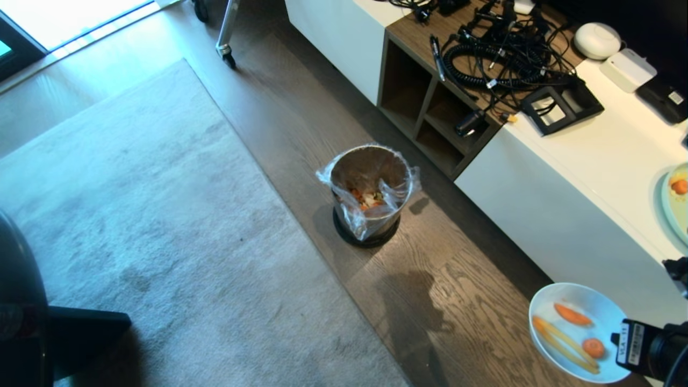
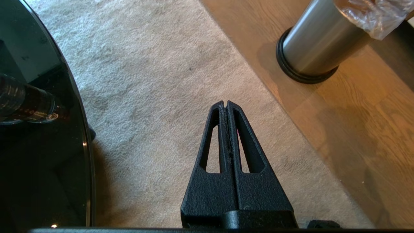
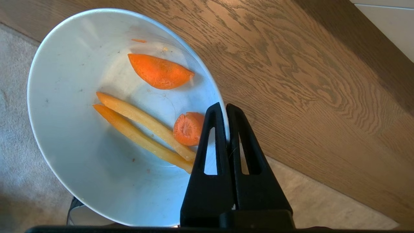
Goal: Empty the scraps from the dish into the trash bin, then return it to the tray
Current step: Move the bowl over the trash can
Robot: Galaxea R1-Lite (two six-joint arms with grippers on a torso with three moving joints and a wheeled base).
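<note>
Grey carpet (image 1: 134,215) covers the robot's left side of the floor, and beside it runs a strip of brown wood floor (image 1: 419,301). White cabinetry forms the worktop (image 1: 591,161) on the right, with an open wooden shelf unit (image 1: 424,107) set into it and a tangle of black cables (image 1: 500,59) on top. At the worktop's far right edge a pale-green plate (image 1: 678,201) shows only partly.

On the wood floor, near the shelf unit, stands the trash bin (image 1: 371,193), upright, its clear liner ruffled over the rim and some food already lying in the bottom.

Well apart from the bin, low at the right of the head view, the dish (image 1: 575,330) is held in the air above the floor, tilted. The right gripper (image 3: 225,108) has its jaws clamped on the dish's rim, one finger inside the bowl and one outside. The scraps (image 3: 145,126) lie inside the dish: two yellow strips side by side, an orange wedge and a round orange piece.

The left gripper (image 2: 225,104) hangs over the carpet with its jaws pressed together, holding nothing.
</note>
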